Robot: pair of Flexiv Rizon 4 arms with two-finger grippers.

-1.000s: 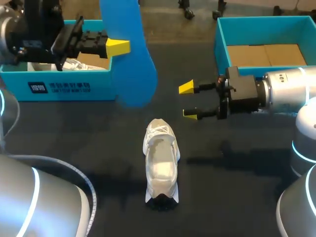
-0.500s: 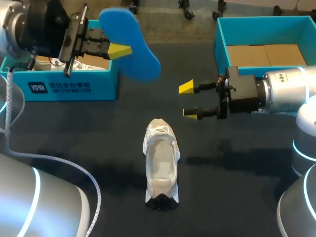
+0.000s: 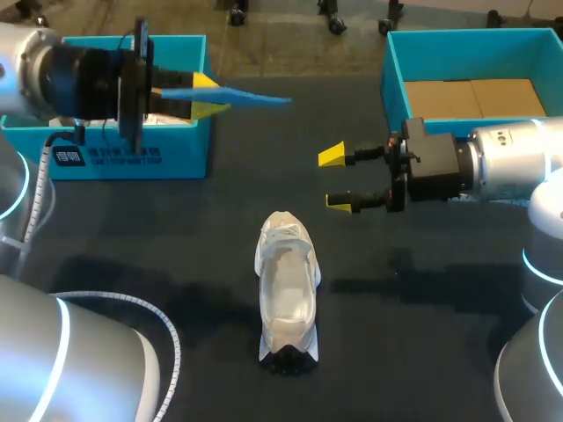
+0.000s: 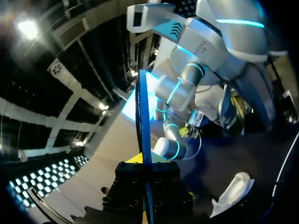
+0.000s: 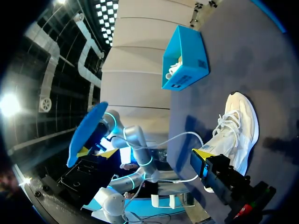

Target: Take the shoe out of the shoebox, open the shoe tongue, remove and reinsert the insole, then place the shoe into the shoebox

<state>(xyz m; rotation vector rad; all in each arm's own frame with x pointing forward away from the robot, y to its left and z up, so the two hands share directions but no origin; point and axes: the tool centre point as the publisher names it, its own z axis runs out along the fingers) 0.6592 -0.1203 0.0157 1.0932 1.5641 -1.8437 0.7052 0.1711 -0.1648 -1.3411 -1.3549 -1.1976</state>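
Now, insole (image 3: 253,97) aloft — edge-on.
My left gripper (image 3: 205,95) clamps it, far from the shoe (image 3: 286,290); my right gripper (image 3: 339,178) gapes.

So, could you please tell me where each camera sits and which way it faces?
Head view: above and behind, looking down on the table; both arms show, left gripper holding the blue insole, right gripper open.
Left wrist view: left wrist, looking along its own fingers past the edge-on insole.
Right wrist view: right wrist, own finger showing, facing the left arm.
Shared: all show the white shoe.
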